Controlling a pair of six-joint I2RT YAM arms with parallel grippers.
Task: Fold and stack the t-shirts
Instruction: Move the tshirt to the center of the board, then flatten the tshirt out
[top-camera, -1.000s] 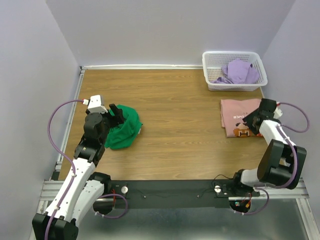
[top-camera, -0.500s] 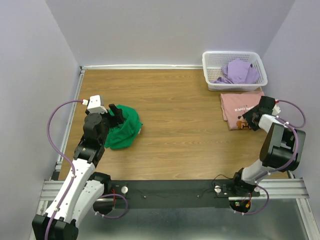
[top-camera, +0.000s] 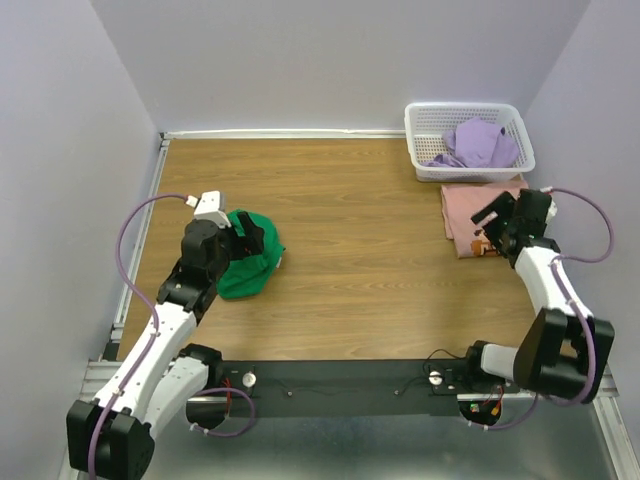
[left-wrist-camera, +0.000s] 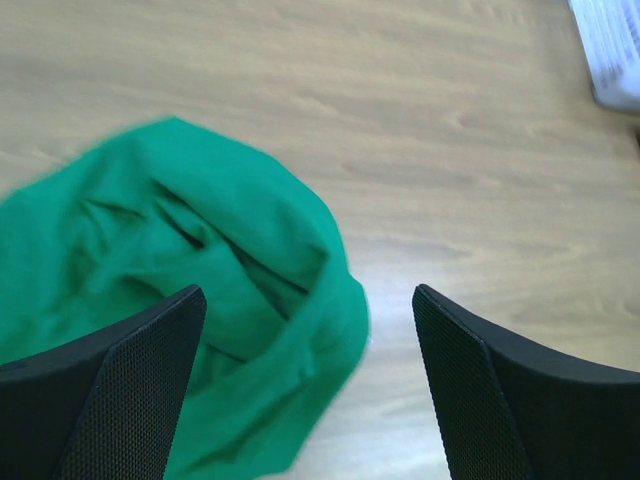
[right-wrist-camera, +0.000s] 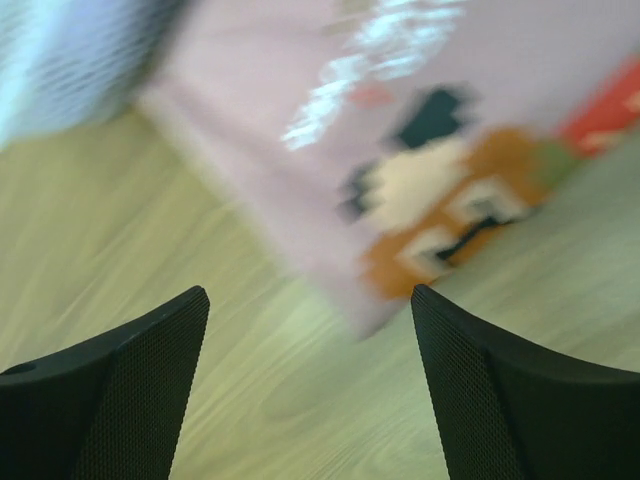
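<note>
The bright green t-shirt (top-camera: 243, 272) lies crumpled at the table's left; it fills the left of the left wrist view (left-wrist-camera: 170, 290). My left gripper (top-camera: 246, 237) hovers open over its right edge (left-wrist-camera: 308, 300), holding nothing. The dusty pink printed t-shirt (top-camera: 466, 208) lies folded just in front of the basket; its graphic shows blurred in the right wrist view (right-wrist-camera: 330, 120). My right gripper (top-camera: 492, 225) is open and empty above its near edge (right-wrist-camera: 310, 295). The lavender t-shirt (top-camera: 480, 142) lies bunched in the basket.
The white lattice basket (top-camera: 424, 121) stands at the back right corner, and a blur of it shows in the right wrist view (right-wrist-camera: 50, 60). Bare wooden tabletop (top-camera: 370, 230) lies between the two shirts. Walls close in the left, back and right sides.
The pink shirt has shifted back toward the basket and looks more compact. My right gripper has swung back over its near edge. My left gripper has moved slightly right over the green shirt.
</note>
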